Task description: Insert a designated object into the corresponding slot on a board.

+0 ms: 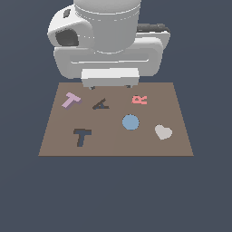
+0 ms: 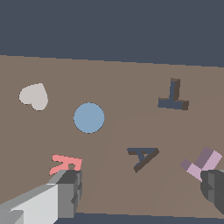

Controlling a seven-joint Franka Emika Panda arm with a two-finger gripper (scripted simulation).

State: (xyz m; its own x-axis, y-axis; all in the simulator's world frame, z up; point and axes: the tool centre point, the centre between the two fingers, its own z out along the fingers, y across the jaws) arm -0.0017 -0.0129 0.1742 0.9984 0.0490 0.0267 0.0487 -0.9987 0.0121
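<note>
The pale lilac T block (image 1: 71,100) lies flat on the brown board (image 1: 113,145) near its far corner on the exterior view's left. The dark T-shaped slot (image 1: 82,136) is nearer the front edge on the same side. My gripper (image 1: 110,86) hovers over the board's far edge, jaws wide open and empty. In the wrist view the lilac T (image 2: 202,163) sits just beside one fingertip (image 2: 214,190). The other finger (image 2: 65,192) is near the R, and the T slot (image 2: 173,97) lies farther off on the board (image 2: 122,83).
A dark A-shaped recess (image 1: 101,104) lies beside the lilac T. A salmon-pink R (image 1: 139,99), a blue disc (image 1: 130,122) and a grey heart (image 1: 163,132) lie on the board toward the exterior view's right. The arm's body looms over the far edge.
</note>
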